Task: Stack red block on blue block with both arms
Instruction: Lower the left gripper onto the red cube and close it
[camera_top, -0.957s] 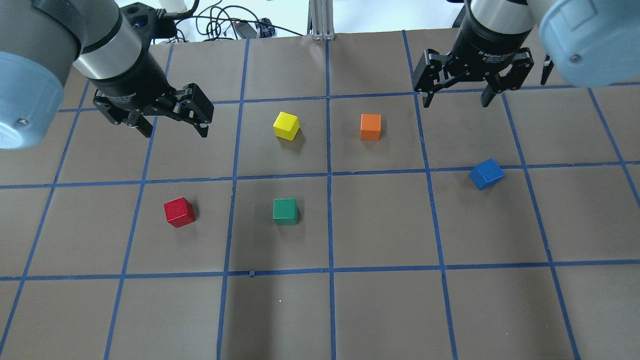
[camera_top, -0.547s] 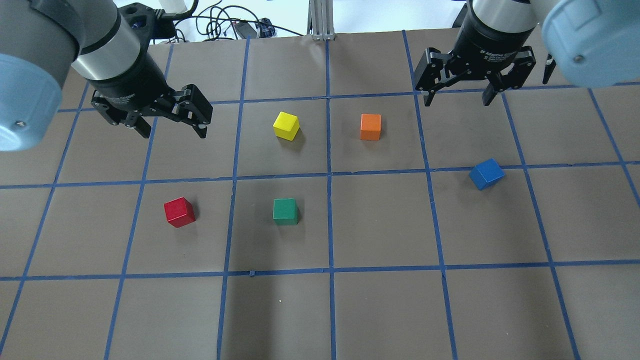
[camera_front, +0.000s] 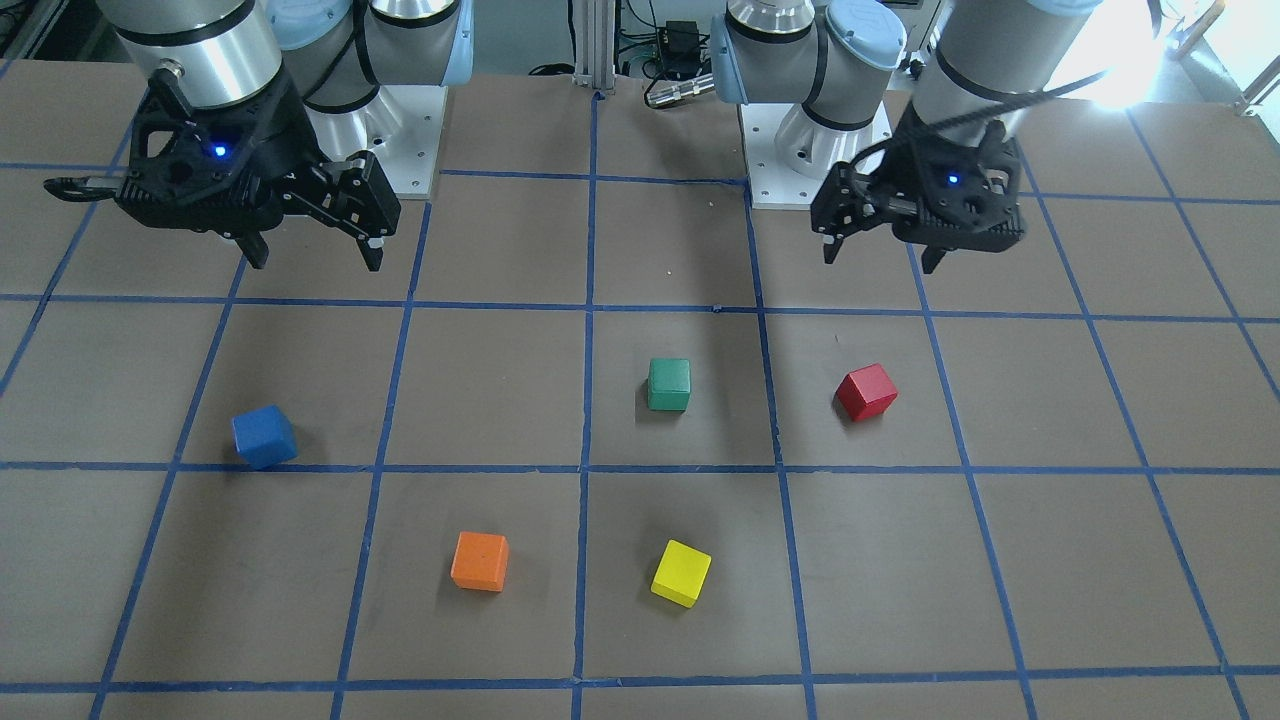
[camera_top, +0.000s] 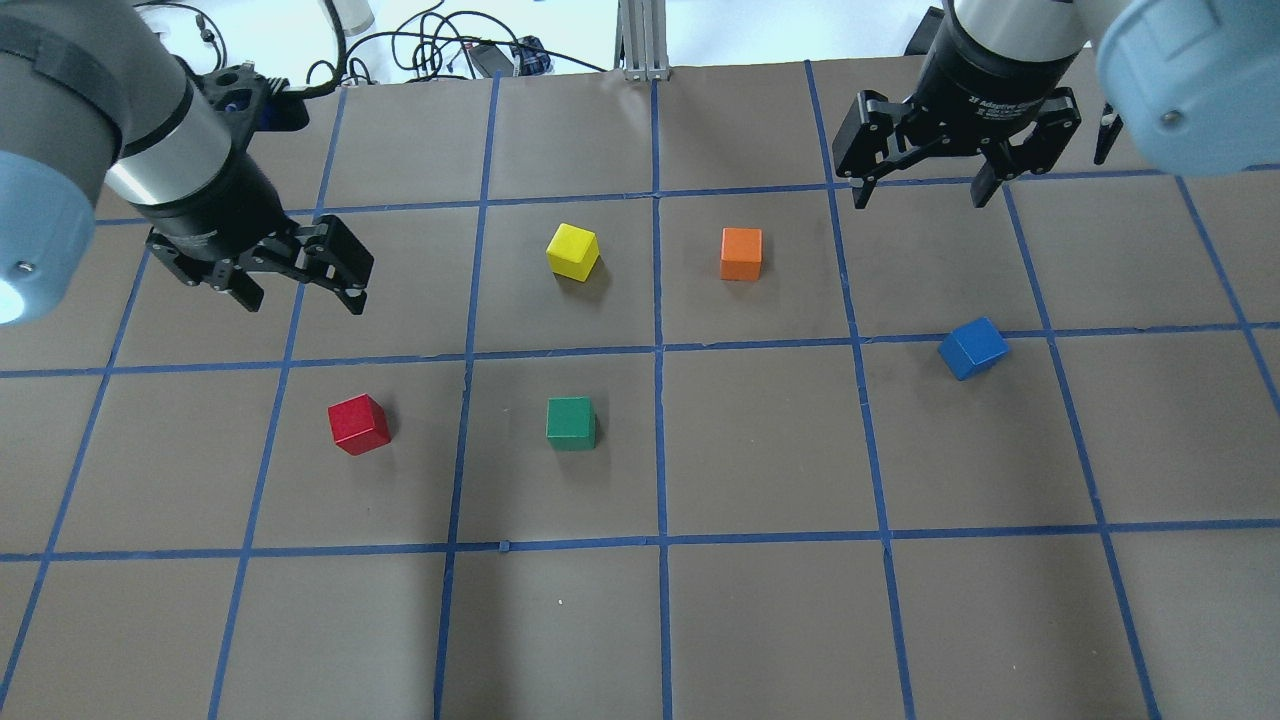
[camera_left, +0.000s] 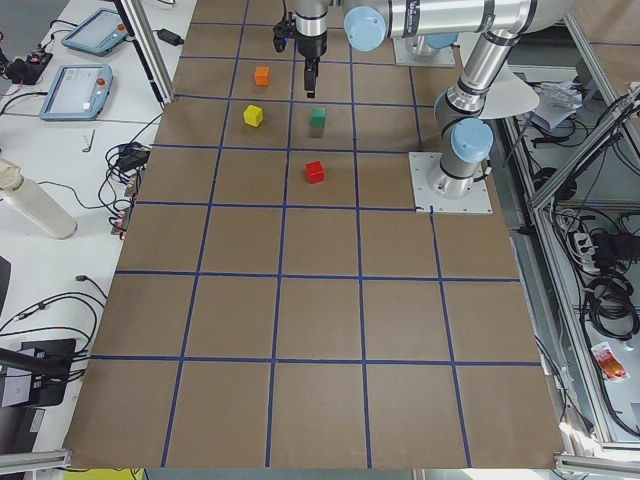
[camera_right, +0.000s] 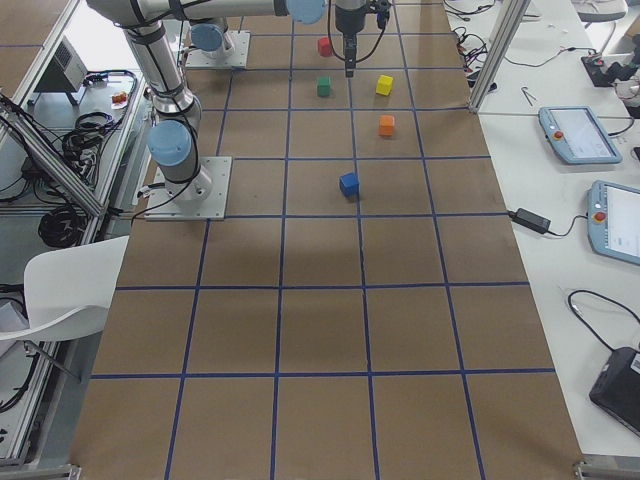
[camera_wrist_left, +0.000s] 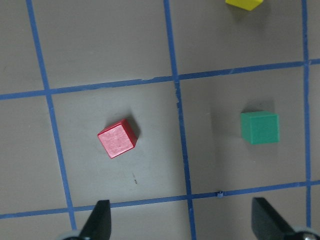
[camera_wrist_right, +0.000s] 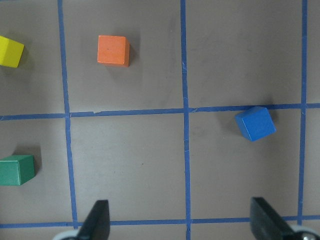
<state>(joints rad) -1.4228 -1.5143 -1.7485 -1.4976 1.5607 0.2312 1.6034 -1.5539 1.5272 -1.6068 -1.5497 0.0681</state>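
Observation:
The red block (camera_top: 358, 424) lies alone on the brown mat at the left; it also shows in the front view (camera_front: 866, 391) and the left wrist view (camera_wrist_left: 117, 138). The blue block (camera_top: 973, 348) lies at the right, tilted to the grid, and also shows in the front view (camera_front: 264, 437) and the right wrist view (camera_wrist_right: 255, 123). My left gripper (camera_top: 303, 300) is open and empty, raised above the mat, beyond the red block. My right gripper (camera_top: 920, 198) is open and empty, high above the mat, beyond the blue block.
A green block (camera_top: 571, 422) sits right of the red one. A yellow block (camera_top: 573, 250) and an orange block (camera_top: 741, 253) sit farther back near the middle. Blue tape lines grid the mat. Cables lie past the far edge.
My left gripper has moved nearer and slightly left, closer to the red block, still open. My right gripper has barely shifted. No block has moved.

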